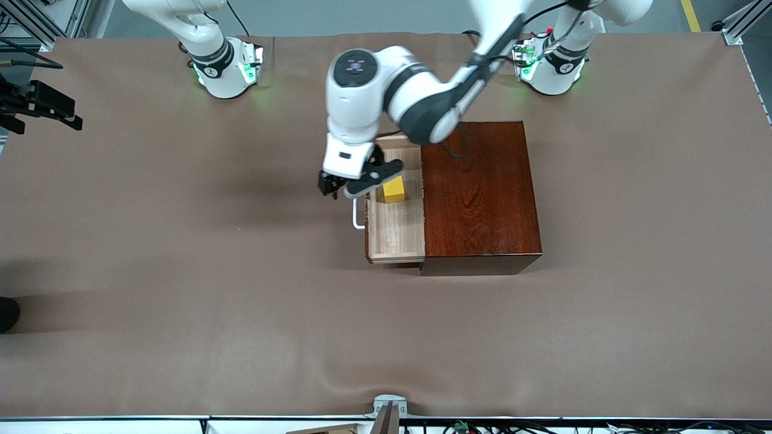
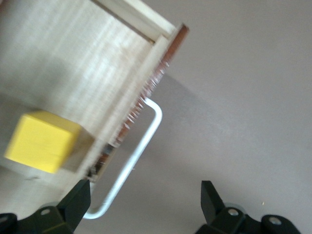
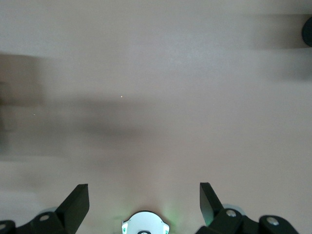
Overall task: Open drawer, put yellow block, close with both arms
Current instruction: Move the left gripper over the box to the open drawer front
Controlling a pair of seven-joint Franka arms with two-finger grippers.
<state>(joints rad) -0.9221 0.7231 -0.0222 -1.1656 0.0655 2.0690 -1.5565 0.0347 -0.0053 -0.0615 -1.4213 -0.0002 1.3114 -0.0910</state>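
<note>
Left tool (image 1: 353, 184) over the drawer (image 1: 395, 232) handle (image 1: 357, 218) — fingers apart, empty (right tool (image 3: 144, 197) likewise, over bare table (image 3: 161, 87)).

My brown-covered table (image 1: 181, 271) carries one glossy dark wooden box (image 1: 479, 193), toward my left arm's end, near the edge where my two round white bases (image 1: 226, 75) stand.

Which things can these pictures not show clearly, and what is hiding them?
- Front view: the left gripper covers part of the handle and one corner of the drawer.
- Front view: the right arm's hand is cut off by the left edge.
- Left wrist view: the yellow block is blurred, and the edge cuts off the box.
- Right wrist view: bare table, smeared, and a round white base between open fingers.
</note>
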